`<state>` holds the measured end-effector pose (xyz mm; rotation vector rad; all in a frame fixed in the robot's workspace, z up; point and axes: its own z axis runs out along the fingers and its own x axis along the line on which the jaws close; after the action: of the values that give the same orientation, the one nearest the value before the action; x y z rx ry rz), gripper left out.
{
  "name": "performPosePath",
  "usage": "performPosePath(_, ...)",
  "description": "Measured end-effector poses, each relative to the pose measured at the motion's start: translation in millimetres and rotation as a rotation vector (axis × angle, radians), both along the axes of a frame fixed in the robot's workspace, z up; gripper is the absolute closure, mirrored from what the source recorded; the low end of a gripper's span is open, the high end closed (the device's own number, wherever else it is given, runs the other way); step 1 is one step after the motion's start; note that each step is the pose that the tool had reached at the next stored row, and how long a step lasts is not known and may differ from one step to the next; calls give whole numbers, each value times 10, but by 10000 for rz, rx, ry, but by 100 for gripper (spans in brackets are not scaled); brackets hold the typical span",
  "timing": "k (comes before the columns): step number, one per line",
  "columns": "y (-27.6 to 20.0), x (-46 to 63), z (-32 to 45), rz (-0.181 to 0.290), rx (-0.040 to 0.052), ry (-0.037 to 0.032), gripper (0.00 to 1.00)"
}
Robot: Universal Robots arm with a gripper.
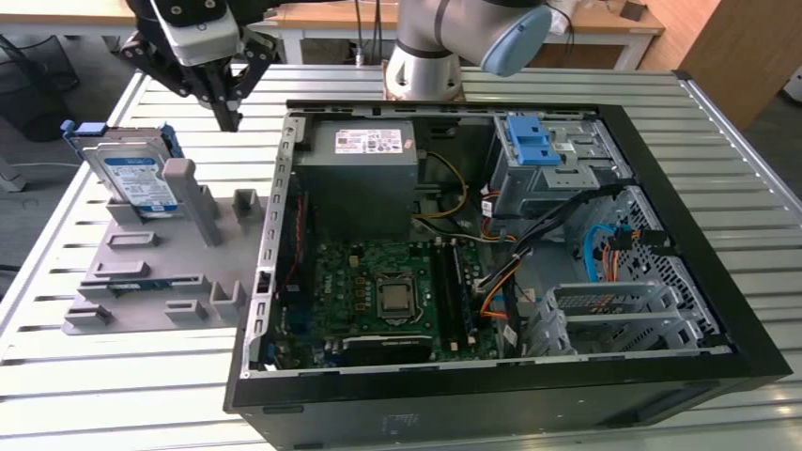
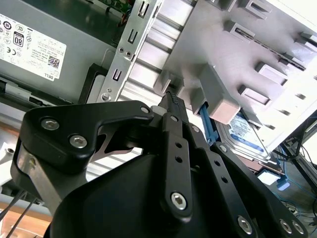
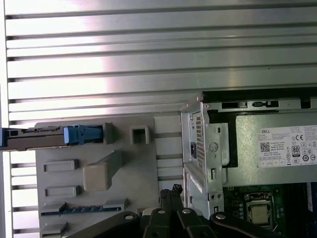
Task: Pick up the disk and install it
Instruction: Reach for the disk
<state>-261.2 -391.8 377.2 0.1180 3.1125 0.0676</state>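
Closed gripper over the table, disk parked in its stand.

The slatted metal table carries an open computer case over its middle, lid off, likely so the bays can be reached. Along the table's edge at the exterior view's left lies a grey moulded fixture. A slot at its far corner props the disk upright on edge, probably for easy grasping. The gripper hangs above the gap between fixture and case, near the disk but apart, jaws pressed together on nothing. Wooden furniture stands behind.
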Motion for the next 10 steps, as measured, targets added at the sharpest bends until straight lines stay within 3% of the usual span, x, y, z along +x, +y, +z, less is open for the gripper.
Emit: performPosePath(10,1,-22,-3,0,0,0,89)
